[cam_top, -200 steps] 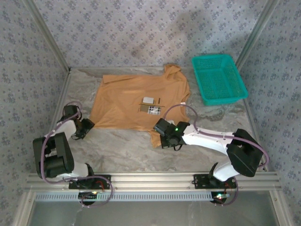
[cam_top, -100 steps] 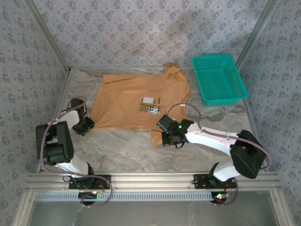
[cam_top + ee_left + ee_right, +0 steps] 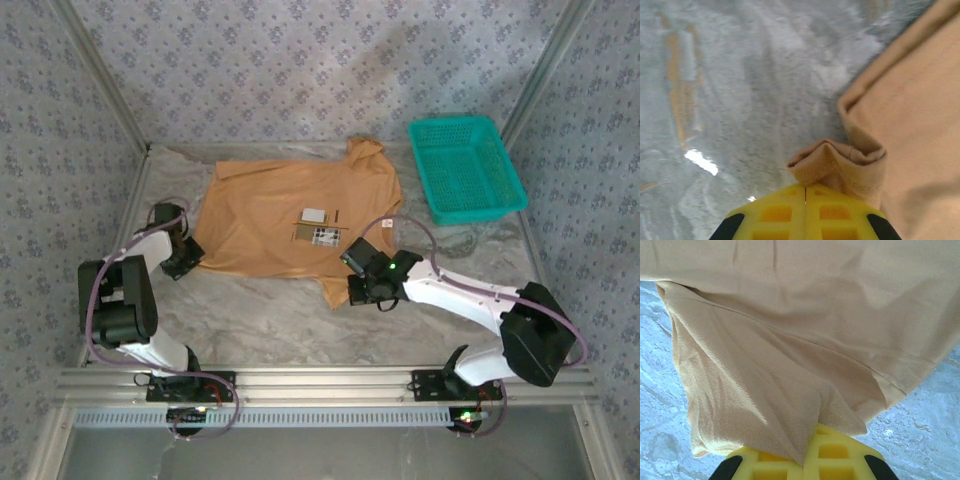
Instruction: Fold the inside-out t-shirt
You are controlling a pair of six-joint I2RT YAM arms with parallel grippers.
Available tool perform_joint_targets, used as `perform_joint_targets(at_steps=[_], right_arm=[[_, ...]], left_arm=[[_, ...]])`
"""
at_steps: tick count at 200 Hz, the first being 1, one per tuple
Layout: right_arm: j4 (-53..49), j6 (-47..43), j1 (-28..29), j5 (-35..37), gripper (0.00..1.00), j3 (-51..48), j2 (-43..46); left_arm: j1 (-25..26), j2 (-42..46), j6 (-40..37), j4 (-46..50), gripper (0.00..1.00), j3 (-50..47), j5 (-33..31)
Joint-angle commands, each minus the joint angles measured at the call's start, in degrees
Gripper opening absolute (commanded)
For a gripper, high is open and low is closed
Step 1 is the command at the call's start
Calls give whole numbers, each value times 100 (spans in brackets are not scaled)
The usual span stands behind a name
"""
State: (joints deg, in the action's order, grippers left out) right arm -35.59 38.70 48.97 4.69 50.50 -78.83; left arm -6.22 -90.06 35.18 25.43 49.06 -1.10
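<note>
Grey marbled counter (image 3: 270, 325), enclosed by patterned blue-grey fabric walls (image 3: 300, 60), formed the work area.

Left hand (image 3: 805, 186): yellow fingers were pressed together, clamped on a bunched fold at the corner of the orange-tan soft cloth short-sleeved t-shirt (image 3: 270, 205). The pinched cloth stood up in a small ridge just beyond the fingertips, with bare counter on one side and the body of the garment on the other.

Right hand (image 3: 809, 442): fingers were likewise together, gripping a pleat of the same garment at its near sleeve. Cloth fanned out from the grip in taut creases, which suggested a slight lift at that point.

Outward from the hands, the t-shirt lay spread largely flat across the middle of the counter, hem towards the left arm and sleeves towards the right. Small white and dark rectangular labels (image 3: 318, 228) showed on its upper face. A teal plastic mesh basket (image 3: 465, 170) stood at the far right corner, apart from the garment.

Assessment: the step in hand appeared to be the securing of both near-edge grip points ahead of a first fold; no fold was yet made.

Requirement for the next move, in my judgement: both hands would need to rise together and carry the near edge over towards the far edge at a matched pace, keeping the span between them taut. Uneven lifting would risk dragging or bunching the cloth, and the thin pinch at the left corner might slip.
</note>
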Motion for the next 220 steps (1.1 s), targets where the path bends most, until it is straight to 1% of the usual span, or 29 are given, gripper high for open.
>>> perform_joint_targets(at_steps=[1, 20, 40, 71, 93, 129, 157, 187, 220], right_arm=[[-88, -153, -53, 36, 0, 6, 316], [-290, -219, -224, 226, 0, 181, 530], [-402, -505, -622, 348, 0, 443, 839], [-219, -799, -1311, 127, 0, 1076, 1201], [-209, -1102, -1508, 46, 0, 1841, 1151], [-771, -1687, -1528, 102, 0, 3542, 900], [-1082, -1895, -1440, -206, 0, 4524, 1112], [-1129, -1969, -1235, -429, 0, 5128, 1560], [-1030, -2013, -1039, -442, 0, 5664, 1869]], left_arm=[[90, 498, 58, -4, 0, 149, 156], [125, 973, 92, 249, 0, 279, 149], [130, 1524, 129, 505, 0, 461, 114], [139, 2179, 138, 830, 0, 956, 153], [151, 2429, 138, 1040, 0, 1467, 181], [163, 2751, 99, 1517, 0, 2622, 253], [162, 3234, 57, 1668, 0, 3631, 251], [156, 3679, 9, 1630, 0, 4405, 330], [156, 3785, 33, 1687, 0, 5052, 575]])
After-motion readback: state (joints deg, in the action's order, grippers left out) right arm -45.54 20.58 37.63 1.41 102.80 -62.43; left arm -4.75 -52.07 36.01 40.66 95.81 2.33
